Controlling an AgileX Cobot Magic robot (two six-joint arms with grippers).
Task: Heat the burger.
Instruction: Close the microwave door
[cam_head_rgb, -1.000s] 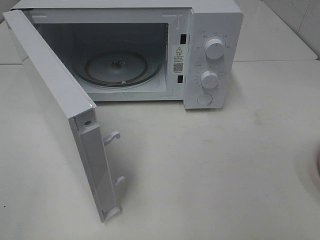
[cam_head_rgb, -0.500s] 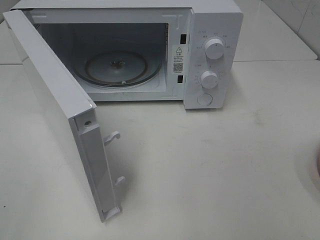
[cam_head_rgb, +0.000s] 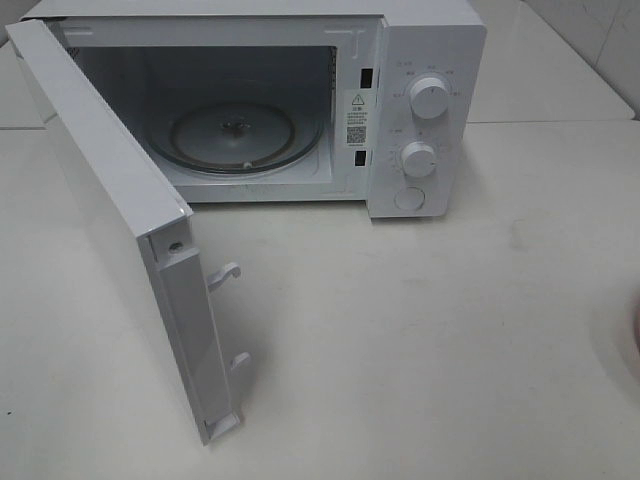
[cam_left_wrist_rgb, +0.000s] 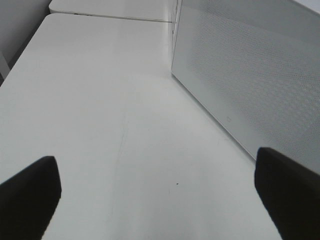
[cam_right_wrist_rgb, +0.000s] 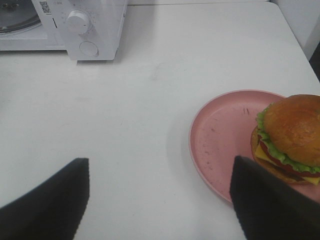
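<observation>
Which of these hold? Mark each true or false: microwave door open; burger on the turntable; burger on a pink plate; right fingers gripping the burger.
1. The microwave door is open. True.
2. The burger sits on the glass turntable. False: the turntable is bare.
3. The burger rests on a pink plate. True.
4. The right gripper fingers grip the burger. False: they are open, holding nothing.
</observation>
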